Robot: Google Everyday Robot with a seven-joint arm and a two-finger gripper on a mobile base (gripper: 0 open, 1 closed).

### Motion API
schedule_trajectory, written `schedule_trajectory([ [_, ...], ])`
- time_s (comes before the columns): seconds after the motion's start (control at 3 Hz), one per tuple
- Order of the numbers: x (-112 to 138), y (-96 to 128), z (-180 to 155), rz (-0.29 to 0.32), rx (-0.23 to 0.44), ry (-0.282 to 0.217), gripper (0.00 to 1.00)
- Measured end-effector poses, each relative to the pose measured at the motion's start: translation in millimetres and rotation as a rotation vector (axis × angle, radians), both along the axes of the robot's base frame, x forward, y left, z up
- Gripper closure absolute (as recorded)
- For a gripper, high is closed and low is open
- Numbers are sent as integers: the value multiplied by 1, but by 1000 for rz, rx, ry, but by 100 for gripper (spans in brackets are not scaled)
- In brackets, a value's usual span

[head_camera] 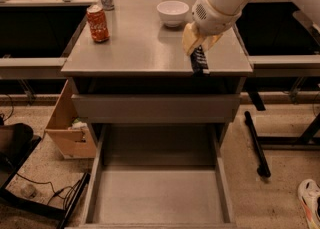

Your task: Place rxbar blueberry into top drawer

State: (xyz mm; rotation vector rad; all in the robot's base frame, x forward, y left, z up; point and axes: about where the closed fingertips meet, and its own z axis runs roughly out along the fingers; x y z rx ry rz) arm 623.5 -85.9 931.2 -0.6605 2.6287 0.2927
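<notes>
Over at 8 o'clock, on the floor beside the cabinet, there's a cardboard box (65,133), not my problem. Up on the countertop (140,48) the red soda can (97,23) sits at 11 o'clock. Dead centre is a plain drawer front (155,108), and below it at 6 o'clock the top drawer (160,198) is pulled wide open, floor bare. The white bowl (172,12) is at 12.

Moving right, my gripper (198,48) is at roughly 1 o'clock over the counter's front edge, right of centre. It's pinching the top end of the rxbar blueberry (199,63), which hangs down with its lower end right at the front edge.

So I'd call the pick done and the drop not. What's left: carry the bar out past that edge, down into the drawer, and let go.
</notes>
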Motion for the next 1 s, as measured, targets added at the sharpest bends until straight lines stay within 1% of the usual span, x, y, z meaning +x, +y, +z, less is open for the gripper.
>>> schedule_trajectory([
  [0.33,-54,18,-34,8,74,20,100],
  [0.67,-80,25,-87,5,147,57,100],
  [1.0,-85,31,-152,3,230,110,100],
])
